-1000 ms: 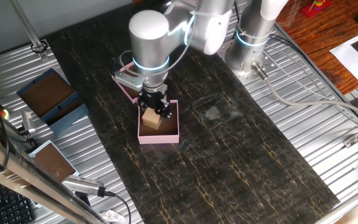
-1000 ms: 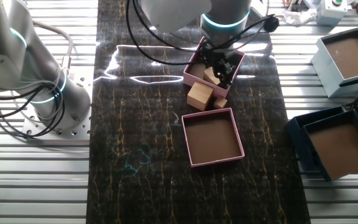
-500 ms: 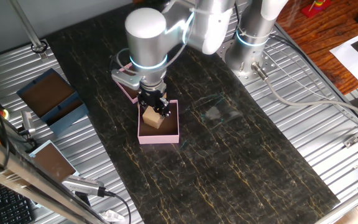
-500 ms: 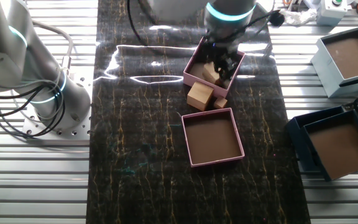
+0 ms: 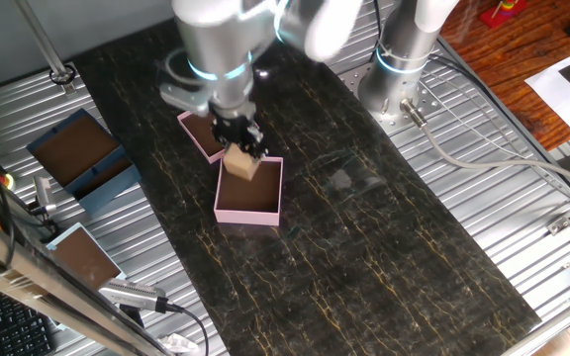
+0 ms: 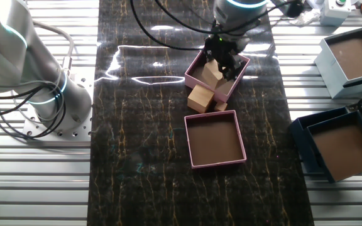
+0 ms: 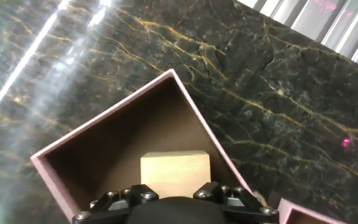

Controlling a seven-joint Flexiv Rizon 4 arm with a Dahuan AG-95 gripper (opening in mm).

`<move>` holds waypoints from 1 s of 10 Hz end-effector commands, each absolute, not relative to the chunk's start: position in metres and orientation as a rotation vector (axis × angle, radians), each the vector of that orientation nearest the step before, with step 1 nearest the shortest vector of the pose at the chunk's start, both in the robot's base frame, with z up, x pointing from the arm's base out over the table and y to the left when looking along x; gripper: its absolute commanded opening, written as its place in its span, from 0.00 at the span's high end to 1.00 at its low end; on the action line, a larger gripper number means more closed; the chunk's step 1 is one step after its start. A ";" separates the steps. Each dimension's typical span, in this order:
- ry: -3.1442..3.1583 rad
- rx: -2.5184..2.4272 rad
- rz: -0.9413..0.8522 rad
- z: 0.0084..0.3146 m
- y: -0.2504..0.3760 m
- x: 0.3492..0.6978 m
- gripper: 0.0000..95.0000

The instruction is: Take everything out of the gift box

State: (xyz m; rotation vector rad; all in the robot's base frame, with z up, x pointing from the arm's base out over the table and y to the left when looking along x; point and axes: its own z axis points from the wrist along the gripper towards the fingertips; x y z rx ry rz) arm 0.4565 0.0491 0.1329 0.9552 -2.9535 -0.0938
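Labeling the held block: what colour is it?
Pale tan wood, the block in the pincer; the hand view shows it best.

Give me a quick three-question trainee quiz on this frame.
1. True or false: the gripper holds a block.
2. The held block is: A) resting on the table, B) lifted, over the gift box, C) set down in the lid.
3. Fill in: apart from the held block, the gift box looks ___.
Key: 1 true; 2 B; 3 empty.
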 end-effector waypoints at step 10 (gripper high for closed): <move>-2.875 1.219 -0.052 0.121 -0.015 0.430 1.00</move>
